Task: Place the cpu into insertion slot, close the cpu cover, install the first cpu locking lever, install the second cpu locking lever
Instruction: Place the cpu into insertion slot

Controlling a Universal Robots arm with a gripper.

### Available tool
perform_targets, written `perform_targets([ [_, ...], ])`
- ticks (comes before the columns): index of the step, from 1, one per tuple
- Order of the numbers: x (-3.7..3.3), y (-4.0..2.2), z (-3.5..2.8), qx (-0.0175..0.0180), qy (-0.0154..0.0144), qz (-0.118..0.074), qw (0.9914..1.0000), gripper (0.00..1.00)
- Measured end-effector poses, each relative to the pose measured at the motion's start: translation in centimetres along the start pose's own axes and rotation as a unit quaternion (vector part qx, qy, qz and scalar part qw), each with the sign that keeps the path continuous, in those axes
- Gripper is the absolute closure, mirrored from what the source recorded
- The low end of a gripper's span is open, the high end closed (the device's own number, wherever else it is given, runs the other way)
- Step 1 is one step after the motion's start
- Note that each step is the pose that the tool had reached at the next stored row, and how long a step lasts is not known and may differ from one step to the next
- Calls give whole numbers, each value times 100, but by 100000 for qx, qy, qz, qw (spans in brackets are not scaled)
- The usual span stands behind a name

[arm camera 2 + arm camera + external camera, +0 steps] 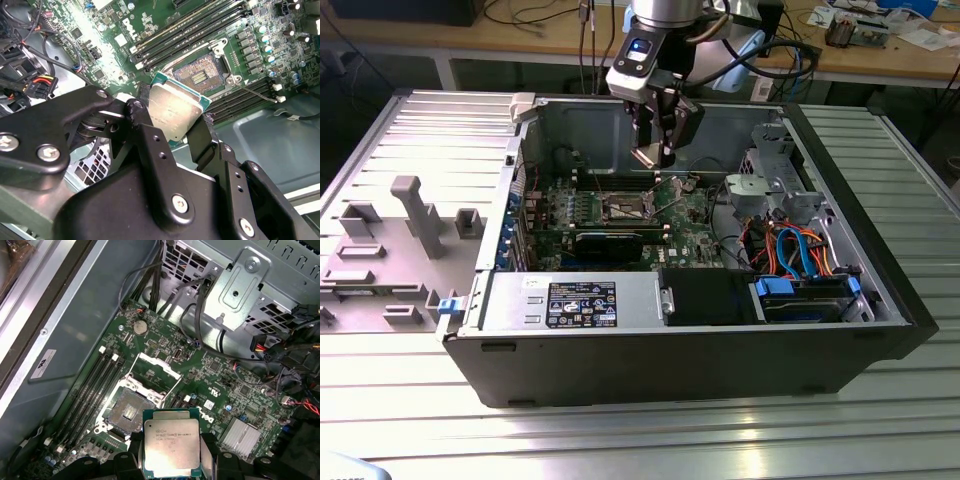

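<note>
The black two-fingered tool (657, 150) hangs inside the open black computer case (720, 340), which lies on the ribbed metal counter (620, 440). The tool is pinching the small, thin, square cpu with the pale silvery metal face (171, 447) by two opposite edges, one black finger (146, 127) on each side. In both wrist views the cpu is in the air, clear of the green circuit board (215, 390) and near the insertion slot, the small square socket with a dark centre and silvery rim (127, 412), but offset to one side rather than directly over it. The slot is bare, with its contact field exposed. The cpu cover, a thin silvery metal frame with a square window (152, 371), is swung up and away from the slot. In the second wrist view a thin wire lever (257, 93) lies released beside the socket. Judged status: the first step is in progress, with the cpu carried but not seated. The cover is not yet closed, and neither locking lever appears latched, so all four steps remain incomplete.
</note>
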State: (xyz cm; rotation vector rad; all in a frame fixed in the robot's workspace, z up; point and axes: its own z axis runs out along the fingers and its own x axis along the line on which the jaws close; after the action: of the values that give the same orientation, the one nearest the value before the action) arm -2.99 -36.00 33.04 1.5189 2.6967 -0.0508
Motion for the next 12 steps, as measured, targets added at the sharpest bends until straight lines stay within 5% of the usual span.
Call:
perform_targets([
  [12,0,0,2,220,-287,740,99997,45],
])
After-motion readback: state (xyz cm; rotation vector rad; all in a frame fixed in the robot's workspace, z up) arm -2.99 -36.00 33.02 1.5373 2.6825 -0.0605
